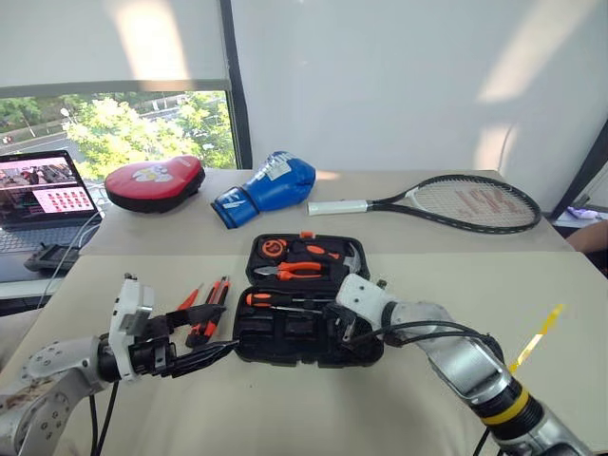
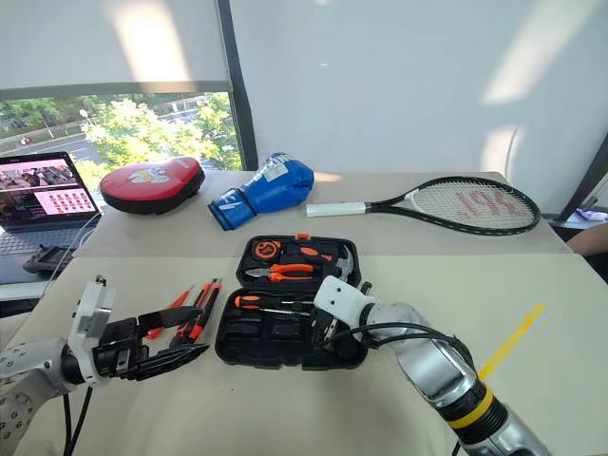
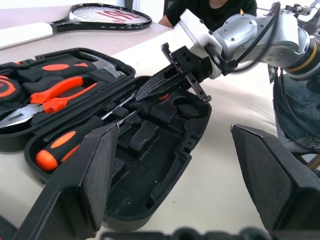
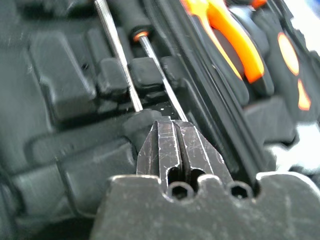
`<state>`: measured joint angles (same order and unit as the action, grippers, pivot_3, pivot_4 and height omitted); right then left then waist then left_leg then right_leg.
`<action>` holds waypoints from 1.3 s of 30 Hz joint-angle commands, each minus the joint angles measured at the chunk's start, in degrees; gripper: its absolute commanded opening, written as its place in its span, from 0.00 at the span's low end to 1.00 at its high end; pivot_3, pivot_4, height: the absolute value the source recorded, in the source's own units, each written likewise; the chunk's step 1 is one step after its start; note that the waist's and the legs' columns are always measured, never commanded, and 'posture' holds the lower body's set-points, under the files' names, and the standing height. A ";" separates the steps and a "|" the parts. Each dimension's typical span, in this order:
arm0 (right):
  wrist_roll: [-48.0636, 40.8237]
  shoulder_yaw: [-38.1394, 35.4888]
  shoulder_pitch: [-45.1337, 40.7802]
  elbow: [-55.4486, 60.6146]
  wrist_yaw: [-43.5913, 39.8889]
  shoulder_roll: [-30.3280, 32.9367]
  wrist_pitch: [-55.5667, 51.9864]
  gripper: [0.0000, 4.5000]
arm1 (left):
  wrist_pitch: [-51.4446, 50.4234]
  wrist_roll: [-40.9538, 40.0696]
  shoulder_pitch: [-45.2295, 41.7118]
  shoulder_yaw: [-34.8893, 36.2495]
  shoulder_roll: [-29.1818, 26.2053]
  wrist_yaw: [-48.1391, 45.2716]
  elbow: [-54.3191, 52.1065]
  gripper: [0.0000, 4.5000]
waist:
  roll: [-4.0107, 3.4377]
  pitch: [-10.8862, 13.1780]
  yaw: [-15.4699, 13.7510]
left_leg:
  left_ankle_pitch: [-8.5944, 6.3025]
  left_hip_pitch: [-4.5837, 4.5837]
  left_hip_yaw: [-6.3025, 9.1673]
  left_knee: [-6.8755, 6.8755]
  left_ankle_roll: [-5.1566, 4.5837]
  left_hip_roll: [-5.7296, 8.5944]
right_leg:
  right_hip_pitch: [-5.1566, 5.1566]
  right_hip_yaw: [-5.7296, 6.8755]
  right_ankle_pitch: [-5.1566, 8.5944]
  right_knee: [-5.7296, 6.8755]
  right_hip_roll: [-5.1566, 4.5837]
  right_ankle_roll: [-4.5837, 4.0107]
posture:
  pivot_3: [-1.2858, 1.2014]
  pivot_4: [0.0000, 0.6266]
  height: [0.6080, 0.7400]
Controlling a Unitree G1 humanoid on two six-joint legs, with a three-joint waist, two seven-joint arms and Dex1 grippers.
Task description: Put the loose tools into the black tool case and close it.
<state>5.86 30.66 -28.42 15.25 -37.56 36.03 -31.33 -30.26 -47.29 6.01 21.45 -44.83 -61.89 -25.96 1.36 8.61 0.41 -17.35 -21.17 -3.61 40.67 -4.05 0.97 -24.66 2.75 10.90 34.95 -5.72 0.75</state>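
Note:
The black tool case (image 1: 285,342) lies open in the middle of the near table. Its front half holds an orange-and-black screwdriver (image 1: 274,299) with a second thin shaft (image 4: 161,75) beside it. My right gripper (image 1: 344,328) reaches into that front half from the right, shut, with nothing between its fingers (image 4: 172,150); its tip sits just past the shaft ends. Some loose tools (image 1: 207,306), orange and black, lie on the table just left of the case. My left gripper (image 1: 211,337) hovers in front of them, open and pointing at the case, with nothing in it.
Orange-handled pliers (image 1: 299,271), a tape measure (image 1: 274,248) and a hammer (image 1: 344,255) fill the case's far half. A tennis racket (image 1: 456,201), blue boxing glove (image 1: 266,187) and red pad (image 1: 155,182) lie on the far table, with a laptop (image 1: 43,195) at left. A person sits at right (image 1: 591,234).

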 commanded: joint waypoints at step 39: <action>-53.26 -50.86 25.00 28.82 -11.87 11.66 -2.99 1.00 | -10.49 9.81 -24.97 -8.15 -5.53 8.71 13.89 0.10 | -0.02 0.70 -2.07 | -0.06 -1.10 0.28 0.03 0.15 0.07 | -0.66 -0.02 -0.07 0.04 -0.86 0.26 | 0.52 0.24 1.00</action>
<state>-45.95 -16.88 -4.00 41.47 -50.72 47.88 -35.32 -43.80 -33.86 -15.05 12.03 -48.12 -46.29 -7.90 1.35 9.31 -1.67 -17.41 -22.39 -3.28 40.77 -3.89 1.03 -25.38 2.80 10.83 34.99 -6.58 1.01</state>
